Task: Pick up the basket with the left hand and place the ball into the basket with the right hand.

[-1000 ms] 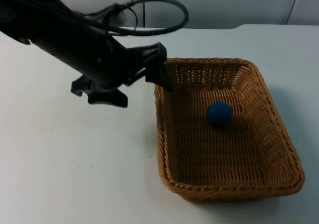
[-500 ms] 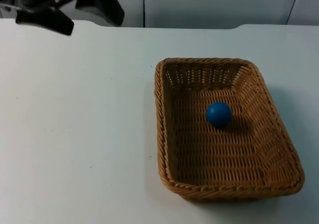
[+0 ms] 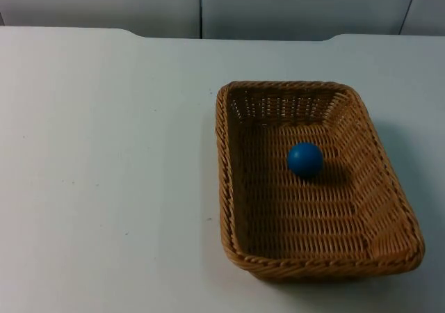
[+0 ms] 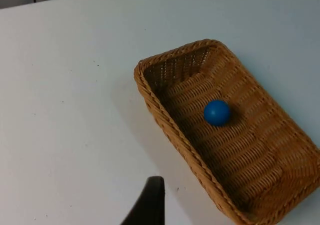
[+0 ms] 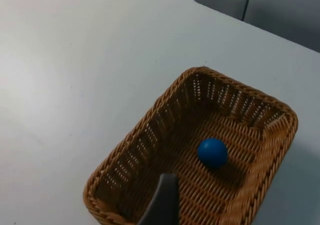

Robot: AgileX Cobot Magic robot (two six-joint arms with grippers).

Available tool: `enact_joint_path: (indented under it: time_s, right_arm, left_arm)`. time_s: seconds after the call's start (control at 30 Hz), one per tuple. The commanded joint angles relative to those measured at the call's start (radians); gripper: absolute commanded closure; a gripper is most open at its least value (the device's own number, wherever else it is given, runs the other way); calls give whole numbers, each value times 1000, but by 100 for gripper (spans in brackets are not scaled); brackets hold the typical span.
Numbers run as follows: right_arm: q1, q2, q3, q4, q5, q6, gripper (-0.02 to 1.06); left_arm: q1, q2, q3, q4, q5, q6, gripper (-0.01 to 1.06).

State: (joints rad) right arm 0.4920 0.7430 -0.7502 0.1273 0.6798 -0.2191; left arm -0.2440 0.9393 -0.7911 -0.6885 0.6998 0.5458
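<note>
Basket [image 3: 229, 188] is sitting flat on the table [image 3: 104, 174], ball [image 3: 304, 159] is lying inside it on the weave, nearer the far wall. Left gripper [image 4: 150, 205] and right gripper [image 5: 164, 200] are both hanging high above, touching and holding nothing. One fingertip each visible; can't tell how far open either is.

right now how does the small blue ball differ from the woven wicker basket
The small blue ball is round, smooth and solid-coloured; the woven wicker basket is rectangular, tan and ribbed. The ball is much smaller and lies inside the basket, which rests on the white table. Neither is held.
</note>
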Motion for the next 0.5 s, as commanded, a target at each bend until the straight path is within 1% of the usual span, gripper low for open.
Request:
enact_joint_path:
  time_s: [0.0, 0.03, 0.07, 0.1, 0.2, 0.23, 0.33, 0.37, 0.4, 0.47]
  right_arm:
    - [4, -22, 23, -3, -9, 10, 27]
    - [4, -32, 40, -3, -9, 10, 27]
    - [4, -32, 40, -3, -9, 10, 27]
    - [4, -54, 59, -3, -9, 10, 27]
    - [4, -104, 85, -3, 5, 10, 27]
    - [4, -104, 85, -3, 5, 10, 27]
    - [4, -164, 105, -13, 35, 10, 27]
    - [4, -164, 105, -13, 35, 10, 27]
    - [4, -187, 110, -22, 51, 11, 27]
    - [4, -229, 110, -46, 99, 21, 27]
  left_arm:
    - [2, -83, 55, 13, -16, -4, 18]
    - [2, -131, 96, 20, -24, -13, 18]
    - [2, -131, 96, 20, -24, -13, 18]
    - [2, -214, 150, 30, -34, -52, 18]
    - [2, -360, 199, 123, 1, -160, 18]
    - [2, -360, 199, 123, 1, -160, 18]
    - [2, -488, 207, 263, 86, -264, 18]
    - [2, -488, 207, 263, 86, -264, 18]
    - [2, -551, 207, 327, 126, -311, 18]
    - [2, -604, 207, 389, 169, -364, 18]
